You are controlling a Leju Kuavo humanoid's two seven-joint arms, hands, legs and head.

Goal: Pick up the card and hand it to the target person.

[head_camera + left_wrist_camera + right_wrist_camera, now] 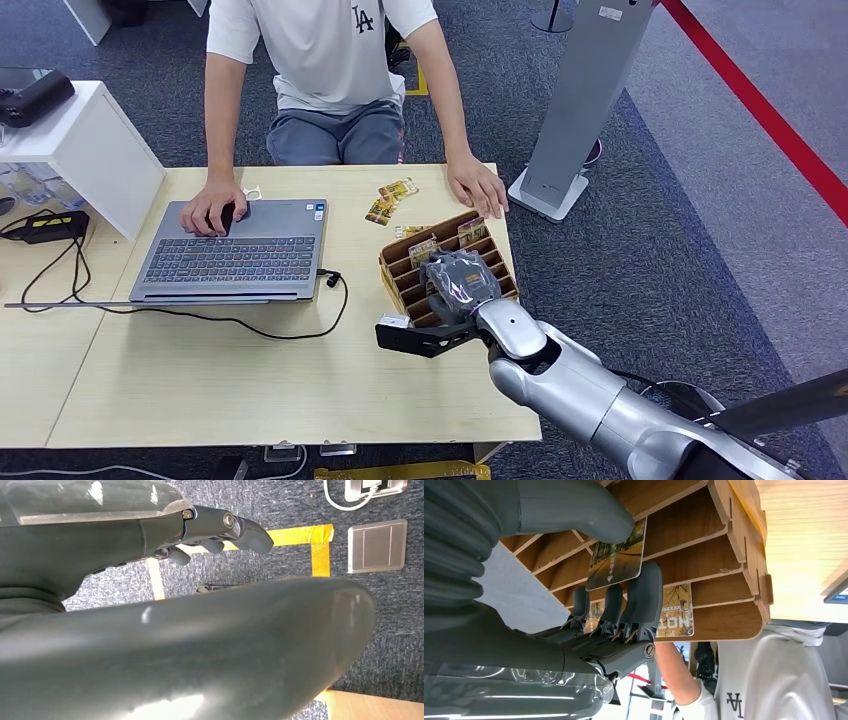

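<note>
the robot's right hand [458, 283] reaches down over the brown slotted wooden card rack [405, 283] that stands on the pale wooden table [200, 380], just right of the open grey laptop [235, 253]. in the right wrist view the thick grey thumb and the dark fingers [644, 597] pinch a thin card printed with an autumn tree scene [618, 555], which sits partly in one of the rack's slots; another yellowish printed card [676, 611] stands in a slot nearer the person. three more small yellow cards [390, 200] lie loose on the table beyond the rack. the seated person in a white t-shirt [325, 50] rests one hand [212, 208] on the laptop and the other [478, 185] on the table near the rack. the left hand [215, 535] hangs above dark carpet with yellow tape, its fingers stretched out with nothing in them.
</note>
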